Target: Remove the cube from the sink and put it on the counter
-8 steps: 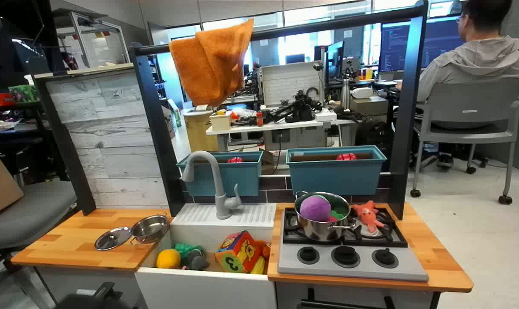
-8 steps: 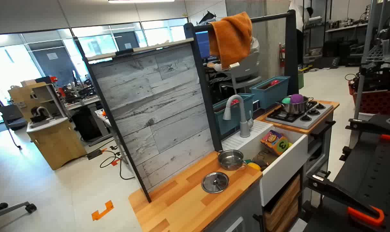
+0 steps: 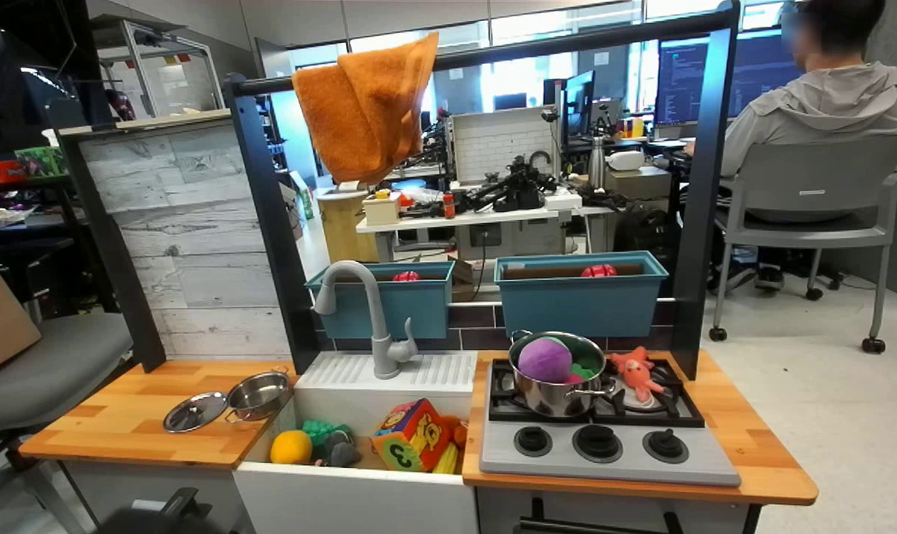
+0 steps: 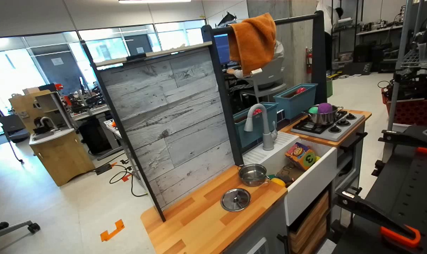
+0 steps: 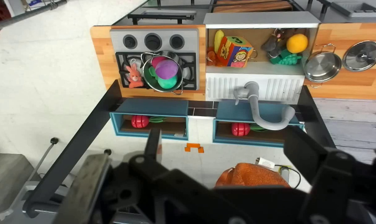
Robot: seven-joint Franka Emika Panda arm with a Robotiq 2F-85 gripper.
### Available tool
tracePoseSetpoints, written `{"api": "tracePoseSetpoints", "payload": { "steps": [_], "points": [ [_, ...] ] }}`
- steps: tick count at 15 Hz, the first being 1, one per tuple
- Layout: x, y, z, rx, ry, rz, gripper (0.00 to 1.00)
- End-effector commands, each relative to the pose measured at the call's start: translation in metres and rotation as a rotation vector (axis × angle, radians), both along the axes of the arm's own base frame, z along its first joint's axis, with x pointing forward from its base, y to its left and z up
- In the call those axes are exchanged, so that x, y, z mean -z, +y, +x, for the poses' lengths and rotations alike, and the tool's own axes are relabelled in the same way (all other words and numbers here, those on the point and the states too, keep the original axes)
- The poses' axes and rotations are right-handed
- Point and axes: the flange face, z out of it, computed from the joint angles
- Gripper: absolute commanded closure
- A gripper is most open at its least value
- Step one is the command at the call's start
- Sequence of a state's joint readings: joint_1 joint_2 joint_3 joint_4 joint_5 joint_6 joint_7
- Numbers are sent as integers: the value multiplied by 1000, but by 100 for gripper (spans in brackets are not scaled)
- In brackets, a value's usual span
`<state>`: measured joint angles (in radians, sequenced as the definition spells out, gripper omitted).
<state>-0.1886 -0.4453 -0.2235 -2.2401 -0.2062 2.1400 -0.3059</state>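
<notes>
The cube is a colourful block with orange, red and blue sides, pictures and a green 3. It lies tilted in the white sink, near the stove end, in both exterior views [image 3: 411, 437] [image 4: 300, 156] and in the wrist view [image 5: 235, 51]. The sink [image 3: 352, 489] has a curved grey faucet [image 3: 374, 319]. The light-brown wooden counter [image 3: 115, 415] runs on both sides of the sink; it also shows in an exterior view [image 4: 196, 222]. My gripper [image 5: 222, 137] shows only in the wrist view. Its fingers stand wide apart with nothing between them, away from the cube.
The sink also holds a yellow ball [image 5: 297, 43], a green toy [image 5: 286, 58] and a grey toy. A steel pan [image 3: 259, 395] and lid [image 3: 196, 412] rest on the counter. A filled pot [image 3: 556, 386] stands on the stovetop. An orange towel [image 3: 367, 107] hangs from the rail above.
</notes>
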Motion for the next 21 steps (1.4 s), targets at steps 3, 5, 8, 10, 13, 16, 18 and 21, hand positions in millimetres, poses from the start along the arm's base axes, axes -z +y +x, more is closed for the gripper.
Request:
{"api": "tracePoseSetpoints", "payload": {
  "steps": [3,5,8,10,13,16,18,21],
  "points": [
    [26,-19,32,-101,70,17,0],
    [50,-26,57,-162,138,50,0],
    [99,-31,96,-243,190,133,0],
    [134,-32,120,-251,215,183,0],
    [190,-27,151,-210,245,203,0],
    [244,-21,173,-176,253,211,0],
    [278,-19,184,-156,257,195,0],
    [323,-16,190,-128,251,180,0]
  ]
}}
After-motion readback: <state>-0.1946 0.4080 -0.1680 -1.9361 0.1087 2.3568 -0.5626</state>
